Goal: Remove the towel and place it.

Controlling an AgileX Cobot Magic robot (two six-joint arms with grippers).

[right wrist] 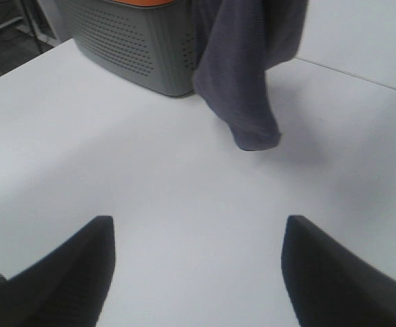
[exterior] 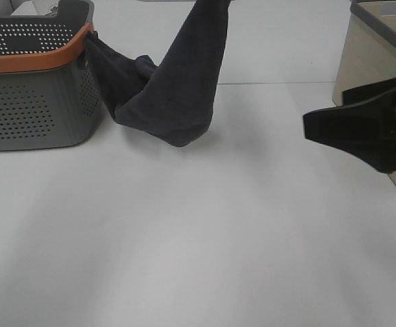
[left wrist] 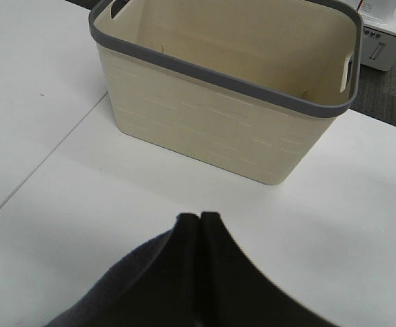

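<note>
The dark charcoal towel (exterior: 174, 88) hangs in the air from the top edge of the exterior view. One end is draped over the rim of the grey basket (exterior: 28, 102), and its lowest fold is close to the table beside the basket. In the left wrist view my left gripper (left wrist: 200, 221) is shut on the towel (left wrist: 116, 293), which bunches under the fingers. The gripper itself is out of the exterior view, above the top edge. My right gripper (exterior: 310, 126) is open and empty (right wrist: 198, 221), high over the table, right of the towel (right wrist: 242, 68).
The grey basket has an orange rim and perforated walls (right wrist: 130, 41). A beige basket with a grey rim (exterior: 375, 54) stands at the back right, empty inside in the left wrist view (left wrist: 225, 129). The white table (exterior: 184, 238) spreads across the front.
</note>
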